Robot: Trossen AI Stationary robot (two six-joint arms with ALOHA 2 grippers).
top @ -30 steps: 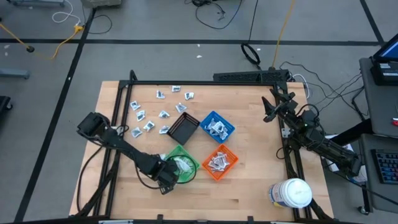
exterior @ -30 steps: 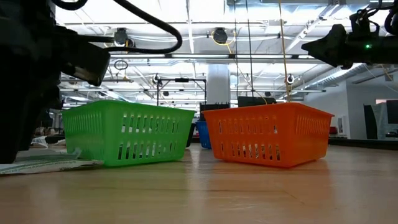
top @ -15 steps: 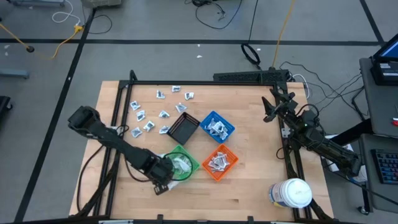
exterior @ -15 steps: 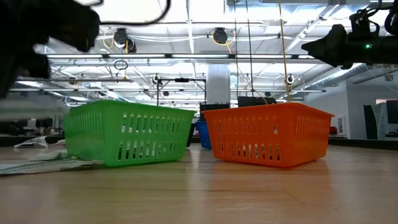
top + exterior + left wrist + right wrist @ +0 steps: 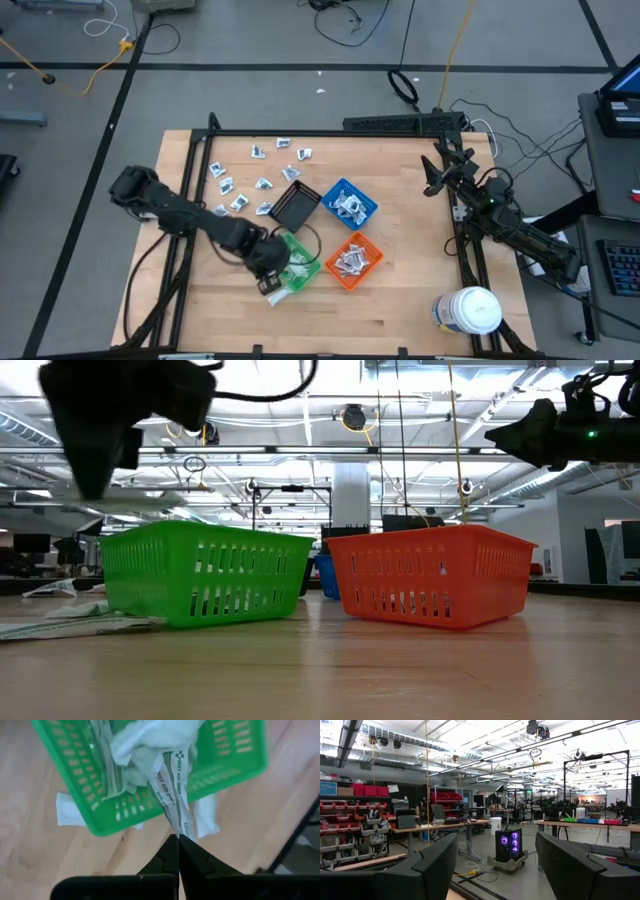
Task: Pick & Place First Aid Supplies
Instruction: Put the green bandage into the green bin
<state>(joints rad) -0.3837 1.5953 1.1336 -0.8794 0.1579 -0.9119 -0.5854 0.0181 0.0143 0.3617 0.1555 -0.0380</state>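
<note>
The left gripper was pinched tight on the end of a long white packet with green words on it. The packet hung out from its tips, and its far end lay over the green bin. In the high view this gripper sat over the near left edge of that green bin, up off the table.

More white pads were already in the green bin, past the gripper's tips. A loose white packet lay on the wood just outside the bin, beside the gripper.

To do this step well, I think the gripper should go a bit more over the middle of the bin before it lets go. The packet was long and floppy, so it could catch on the rim and slide out onto the table.

Farther off, small packets lay on the table behind the black bin.

The right gripper waited well away, near the table's far right side, with its fingers wide apart and nothing in them.
</note>
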